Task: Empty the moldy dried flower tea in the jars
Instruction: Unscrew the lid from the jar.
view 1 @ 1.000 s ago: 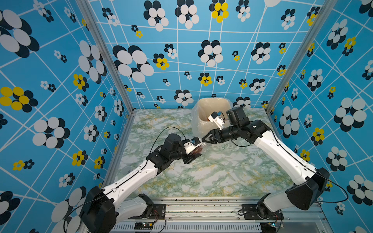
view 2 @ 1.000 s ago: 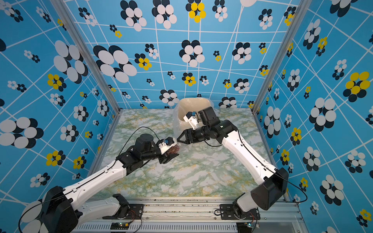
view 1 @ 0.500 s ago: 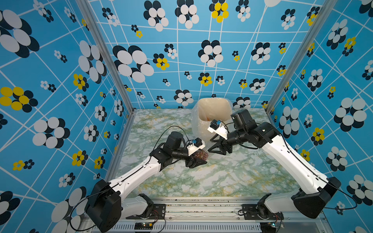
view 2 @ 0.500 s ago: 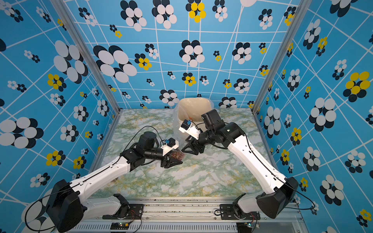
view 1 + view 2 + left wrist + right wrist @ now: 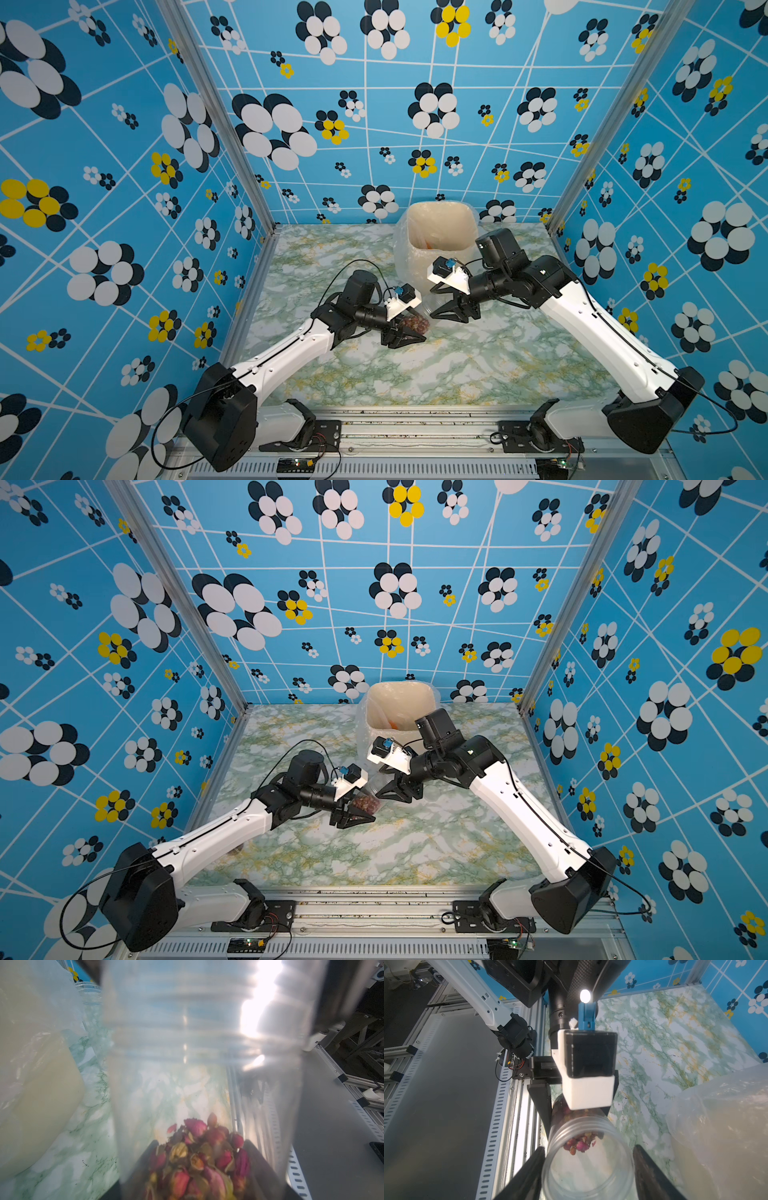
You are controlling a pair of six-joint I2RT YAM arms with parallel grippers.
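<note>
A clear jar (image 5: 587, 1157) lies tilted over the marble table, its mouth, with a clear lid on, facing my right gripper. The moldy dried flower tea (image 5: 199, 1157) is a heap of reddish rosebuds at its closed end, seen in both top views (image 5: 413, 322) (image 5: 365, 803). My left gripper (image 5: 409, 332) (image 5: 202, 1178) is shut on that closed end. My right gripper (image 5: 446, 313) (image 5: 588, 1167) is closed on the lid at the jar's mouth. Both of its fingers (image 5: 529, 1174) touch the lid. A second clear jar (image 5: 89, 995) stands beside the bin.
The beige bin (image 5: 440, 216) (image 5: 399, 688) with a loose clear plastic liner stands at the back of the table, just behind both grippers. The blue flowered walls close in three sides. The metal rail with both arm bases (image 5: 374, 428) runs along the front edge.
My right gripper has turned at the jar's mouth. My left gripper has carried the jar slightly right and toward the front.
</note>
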